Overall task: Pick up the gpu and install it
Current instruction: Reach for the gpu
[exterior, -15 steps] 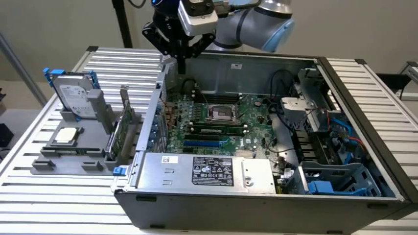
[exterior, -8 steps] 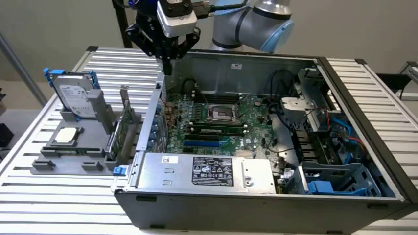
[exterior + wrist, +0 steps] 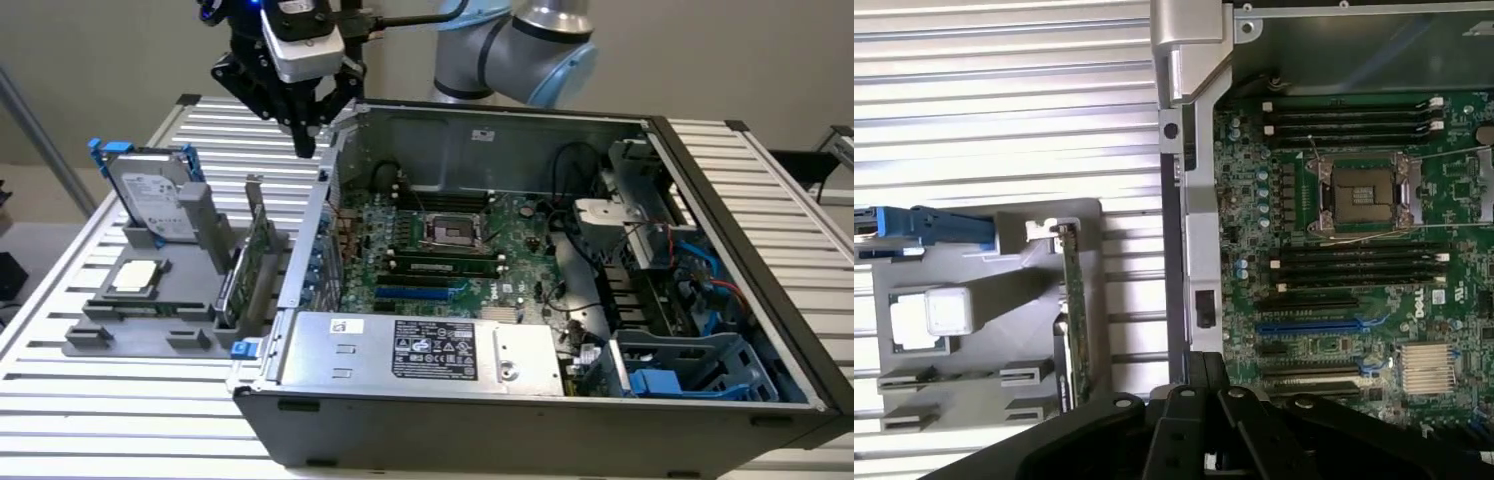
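Gripper [image 3: 308,148] hangs over the table [image 3: 80,400], just outside the pc case [image 3: 534,430], by the case's side wall on the exterior view's left. Fingers pressed tight together, nothing in them.

Gpu [image 3: 248,262] not picked up yet. It's standing on its long edge in the grey holder [image 3: 134,335], which sits btwn the table's edge on the exterior view's left and the case. Long axis runs parallel to that side wall, from the table's near edge toward its far edge. Silver bracket end is at the far end, sticking up, and the green board side is showing.

Around it in the same holder:
- hard drive [image 3: 150,195] w/ blue rails, upright at the far end
- square chip [image 3: 138,277] lying flat

The case's side wall stands right btwn gpu and motherboard [image 3: 1254,200].

Inside the case:
- open processor socket [image 3: 1359,190]
- blue slot [image 3: 1319,325]
- finned heatsink [image 3: 1427,368]
- power supply [image 3: 427,350] along the near side

Writing: "DELL" in white on the motherboard, next to the heatsink. The power supply has a black-and-white label, print too small to read.
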Motion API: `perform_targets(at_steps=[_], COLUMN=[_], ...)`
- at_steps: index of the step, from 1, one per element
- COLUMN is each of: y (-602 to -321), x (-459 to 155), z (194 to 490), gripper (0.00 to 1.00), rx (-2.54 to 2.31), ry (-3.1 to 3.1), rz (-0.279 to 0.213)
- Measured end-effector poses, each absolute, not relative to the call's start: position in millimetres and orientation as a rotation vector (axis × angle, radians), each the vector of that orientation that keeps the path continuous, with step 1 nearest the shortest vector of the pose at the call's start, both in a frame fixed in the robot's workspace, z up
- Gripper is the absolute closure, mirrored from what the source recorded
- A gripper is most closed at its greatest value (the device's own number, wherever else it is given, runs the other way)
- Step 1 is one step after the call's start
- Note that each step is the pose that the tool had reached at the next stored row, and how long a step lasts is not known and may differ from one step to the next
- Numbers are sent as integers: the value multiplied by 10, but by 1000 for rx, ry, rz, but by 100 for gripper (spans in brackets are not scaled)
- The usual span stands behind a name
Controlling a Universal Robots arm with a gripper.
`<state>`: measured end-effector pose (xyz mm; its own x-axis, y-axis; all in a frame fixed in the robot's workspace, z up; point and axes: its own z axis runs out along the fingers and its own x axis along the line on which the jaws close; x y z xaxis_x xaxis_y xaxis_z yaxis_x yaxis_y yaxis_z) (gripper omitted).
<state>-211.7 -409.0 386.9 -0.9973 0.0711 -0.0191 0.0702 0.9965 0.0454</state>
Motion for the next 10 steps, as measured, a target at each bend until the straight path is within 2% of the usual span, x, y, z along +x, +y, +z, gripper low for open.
perform_targets(at_steps=[10], y=[-4126], x=[-2570], z=[3800], gripper=[89], rx=[110], ry=[3119], rz=[58])
